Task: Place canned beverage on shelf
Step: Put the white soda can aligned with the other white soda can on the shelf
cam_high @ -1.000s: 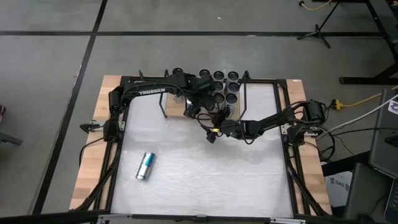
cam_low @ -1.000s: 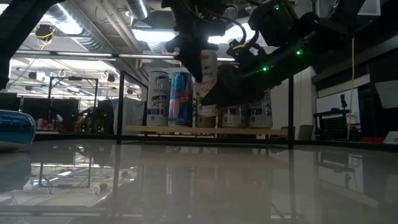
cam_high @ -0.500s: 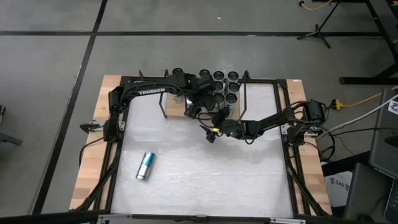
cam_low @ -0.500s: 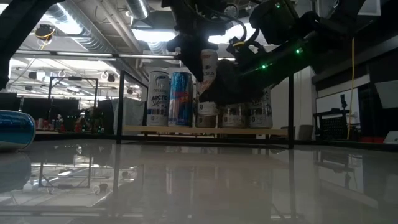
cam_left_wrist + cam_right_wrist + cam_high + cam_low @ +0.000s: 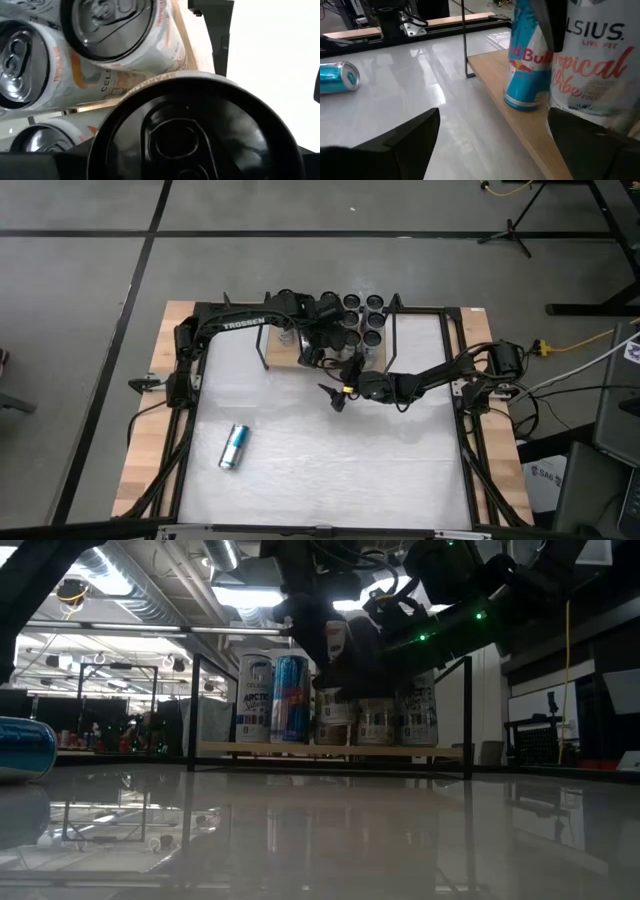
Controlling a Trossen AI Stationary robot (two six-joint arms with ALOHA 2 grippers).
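My left gripper (image 5: 318, 625) is shut on a white Celsius can (image 5: 195, 135), held above the front of the shelf (image 5: 282, 355), a wooden board in a black rod frame at the table's far side. Several cans (image 5: 362, 315) stand on the board, a blue Red Bull can (image 5: 527, 65) among them. My right gripper (image 5: 333, 398) hovers open just in front of the shelf and points at the held can (image 5: 600, 70); nothing is between its fingers. Another blue can (image 5: 233, 446) lies on its side on the table at the near left. My left gripper pinches the Celsius can between its two fingers, on the can's upper side wall (image 5: 570, 50). The fingers (image 5: 552, 22) come down from above at a slant, along the can. The can stands roughly upright, top up, lifted clear of the shelf board (image 5: 300, 749).
The shelf's upright black rods (image 5: 467, 710) stand at its ends. Bare white tabletop (image 5: 330, 470) stretches in front of the shelf to the near edge. The wooden table border and the arm bases lie at the left and right edges.
My right gripper has tipped upward a little in front of the shelf, staying open. My left gripper has kept its hold on the can and stayed in place.
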